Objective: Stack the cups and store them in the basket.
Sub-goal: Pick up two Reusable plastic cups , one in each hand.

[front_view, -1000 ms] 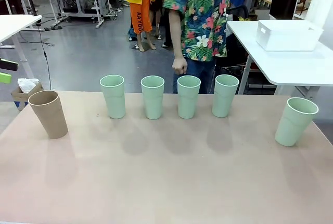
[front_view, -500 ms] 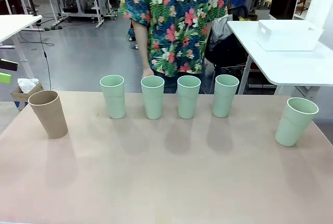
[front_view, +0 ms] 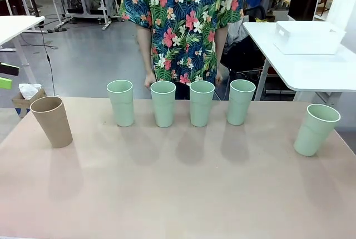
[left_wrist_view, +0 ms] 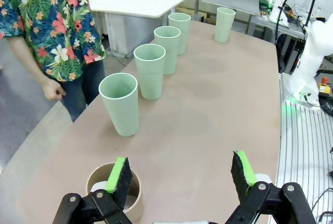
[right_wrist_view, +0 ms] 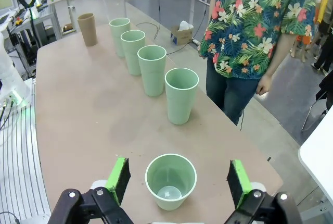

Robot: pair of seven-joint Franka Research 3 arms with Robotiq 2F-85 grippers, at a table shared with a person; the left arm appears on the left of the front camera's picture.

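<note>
A tan-brown cup (front_view: 51,121) stands upright at the table's left. Several mint-green cups form a row along the far edge, between the leftmost cup (front_view: 120,102) and the rightmost cup (front_view: 241,101). One more green cup (front_view: 316,129) stands apart at the right. The white basket (front_view: 307,37) sits on a side table at the far right. My left gripper (left_wrist_view: 180,172) hangs open above the table, its left finger over the tan cup (left_wrist_view: 96,178). My right gripper (right_wrist_view: 179,181) is open, high above the lone green cup (right_wrist_view: 170,181).
A person in a floral shirt (front_view: 183,22) stands at the far edge behind the row, one hand (front_view: 149,79) hanging just behind the cups. The near half of the tabletop (front_view: 178,194) is bare. White tables stand at far left and right.
The person has stepped left and turned to face the table, now centred behind the row of cups. The cups have not moved.
</note>
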